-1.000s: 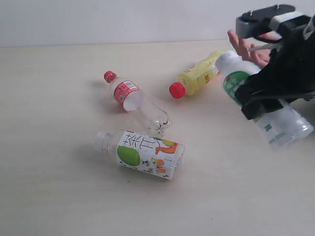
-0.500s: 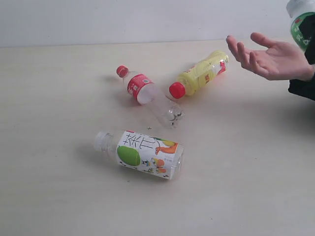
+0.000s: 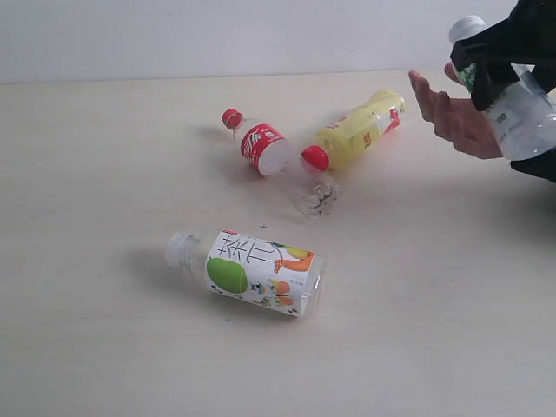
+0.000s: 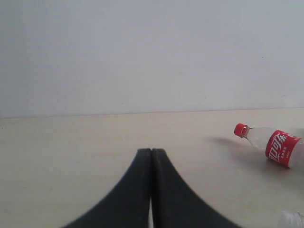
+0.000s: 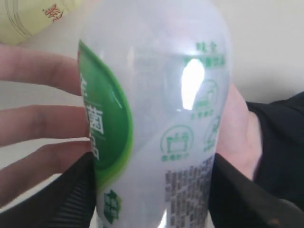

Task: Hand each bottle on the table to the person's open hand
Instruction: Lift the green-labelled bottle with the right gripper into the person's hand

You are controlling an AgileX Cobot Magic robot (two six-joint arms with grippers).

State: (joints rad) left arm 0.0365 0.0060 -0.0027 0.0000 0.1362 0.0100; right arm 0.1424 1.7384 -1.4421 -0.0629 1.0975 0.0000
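Yellow bottle (image 3: 358, 132) just beside clear bottle (image 3: 280, 162) | fruit-label bottle (image 3: 256, 273) apart

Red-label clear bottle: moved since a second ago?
Yes. The red-label clear bottle has shifted right and farther back, toward the yellow bottle, judged against the unmoved fruit-label bottle.

The right pincer (image 3: 497, 71) is cut off at the view's edge. The white-green bottle (image 3: 526, 117) clamped in it covers the palm of the person's open hand (image 3: 453, 117) just beyond it.
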